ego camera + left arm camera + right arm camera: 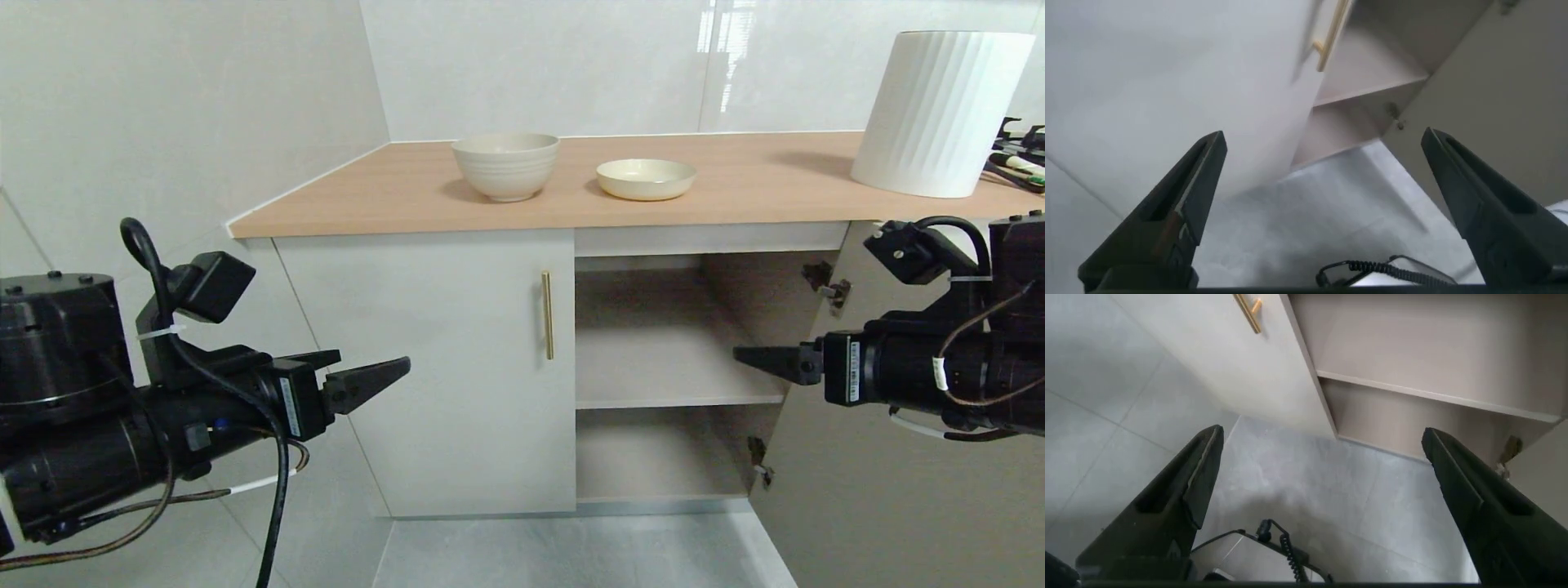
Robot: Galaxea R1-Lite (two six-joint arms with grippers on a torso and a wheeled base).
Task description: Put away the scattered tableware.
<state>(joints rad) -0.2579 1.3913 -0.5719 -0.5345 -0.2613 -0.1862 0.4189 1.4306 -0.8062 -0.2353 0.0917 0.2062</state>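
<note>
Bowl (506,166), plate (646,178) side by side, desk (775,175) left half | left gripper (1323,135) wide open, empty | right gripper (1321,431) wide open, empty

Two bowls (505,166) (646,178), one cabinet (424,367), one cylinder (939,110)

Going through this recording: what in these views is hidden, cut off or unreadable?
Head view: the bottom inside the deep ribbed cream bowl, hidden by its near wall.
Head view: the dark utensils on the wooden countertop, cut off by the picture's edge and the white ribbed cylinder.
All views: the cabinet space behind the closed grey door.
</note>
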